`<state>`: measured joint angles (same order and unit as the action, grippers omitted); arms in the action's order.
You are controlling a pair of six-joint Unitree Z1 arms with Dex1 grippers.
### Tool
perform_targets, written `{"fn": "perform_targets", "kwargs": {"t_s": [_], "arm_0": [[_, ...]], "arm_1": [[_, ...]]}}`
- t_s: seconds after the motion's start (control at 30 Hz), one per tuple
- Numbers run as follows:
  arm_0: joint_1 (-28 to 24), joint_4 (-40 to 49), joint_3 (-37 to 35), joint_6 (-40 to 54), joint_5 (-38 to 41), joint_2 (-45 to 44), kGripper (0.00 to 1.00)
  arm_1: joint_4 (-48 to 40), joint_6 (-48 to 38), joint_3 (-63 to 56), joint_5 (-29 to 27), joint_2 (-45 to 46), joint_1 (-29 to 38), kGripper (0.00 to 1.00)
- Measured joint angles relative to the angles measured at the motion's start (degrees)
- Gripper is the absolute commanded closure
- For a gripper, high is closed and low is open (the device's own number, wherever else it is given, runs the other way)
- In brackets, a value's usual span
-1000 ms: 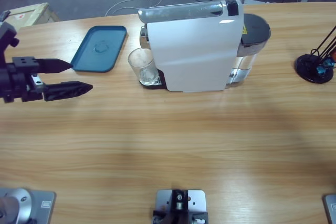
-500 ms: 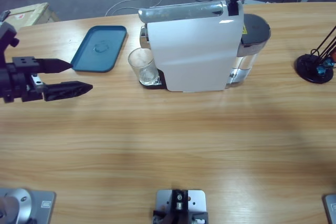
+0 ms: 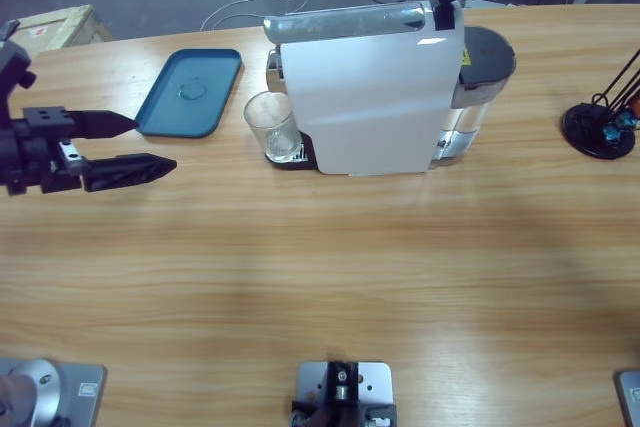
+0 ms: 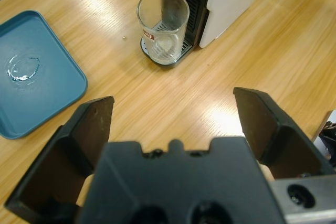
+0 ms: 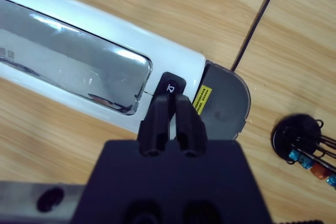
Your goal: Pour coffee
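- High view: one white coffee machine [image 3: 370,97] stands on the counter [image 3: 320,277], with one clear glass [image 3: 271,124] on its drip tray under the spout and one blue tray [image 3: 190,92] just beside. The left end effector [image 3: 135,144] hovers well apart from the glass, jaws spread and empty. The right end effector [image 3: 445,9] comes in from the top, tip at the machine's black button [image 3: 443,15].
- Left wrist view: the glass [image 4: 162,25] looks empty; no coffee shows in it yet. The blue tray [image 4: 37,72] holds a small wet patch.
- Right wrist view: the right end effector [image 5: 171,107] has its jaws pressed together, tips at the brew button [image 5: 171,86]; one capsule stand [image 5: 300,140] sits nearby.
- Judgement: the step in hand is starting the brew. Next calls for a firm press, then lifting clear while the coffee fills the glass.
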<state>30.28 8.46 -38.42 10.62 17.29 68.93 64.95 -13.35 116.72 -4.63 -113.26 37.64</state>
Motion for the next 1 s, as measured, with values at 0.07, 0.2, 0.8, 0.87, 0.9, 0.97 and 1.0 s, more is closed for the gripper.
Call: {"fn": "perform_targets", "kwargs": {"t_s": [0.07,0.2,0.8,0.87,0.9,0.97,1.0], "arm_0": [[0.0,-0.1,0.0,0.0,0.0,0.0,0.018],[0.0,-0.6,0.0,0.0,0.0,0.1,0.018],[0.2,-0.8,0.0,0.0,0.0,0.5,0.018],[0.2,-0.8,0.0,0.0,0.0,0.5,0.018],[0.2,-0.8,0.0,0.0,0.0,0.5,0.018],[0.2,-0.8,0.0,0.2,0.0,0.5,0.018],[0.2,-0.8,0.0,0.4,-0.1,0.5,0.018]], "arm_1": [[-0.8,0.2,0.2,0.0,1.7,0.0,0.000],[-1.2,0.3,1.1,0.0,5.1,0.0,0.000],[-0.8,0.0,-1.0,1.4,5.4,0.2,0.000],[-0.8,-0.1,-1.6,1.5,5.4,0.3,0.000],[-0.8,-0.1,-1.8,1.5,5.4,0.3,0.000],[-0.8,-0.1,-1.8,1.5,5.4,0.4,0.000],[-0.8,-0.1,-1.8,1.5,5.4,0.4,0.000]]}}
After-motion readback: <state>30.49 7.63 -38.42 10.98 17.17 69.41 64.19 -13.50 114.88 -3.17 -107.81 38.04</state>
